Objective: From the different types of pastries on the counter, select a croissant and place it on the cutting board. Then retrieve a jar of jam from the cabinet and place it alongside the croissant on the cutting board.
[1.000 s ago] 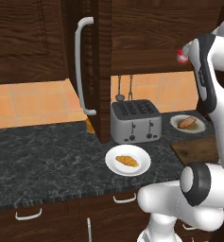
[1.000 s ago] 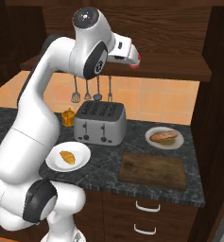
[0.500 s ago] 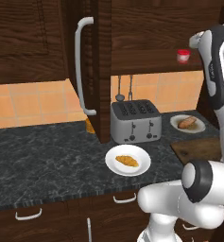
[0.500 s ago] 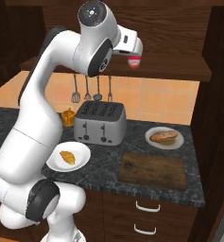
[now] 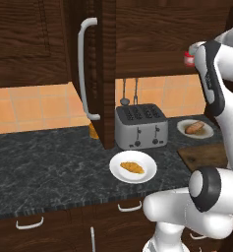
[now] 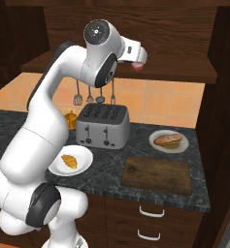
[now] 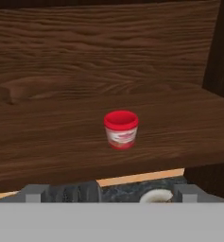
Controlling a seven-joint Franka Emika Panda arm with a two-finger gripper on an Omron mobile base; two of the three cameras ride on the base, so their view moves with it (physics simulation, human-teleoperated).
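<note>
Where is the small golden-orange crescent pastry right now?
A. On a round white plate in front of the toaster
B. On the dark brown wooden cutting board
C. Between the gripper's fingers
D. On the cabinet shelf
A: the golden-orange crescent pastry lies on a round white plate in front of the toaster, while the dark brown cutting board is bare.

The white arm rises from its base, bends at a dark elbow joint high up, and reaches forward level at cabinet height. The gripper (image 6: 138, 64) points away from the base; its 2 fingers are wide apart.
</note>
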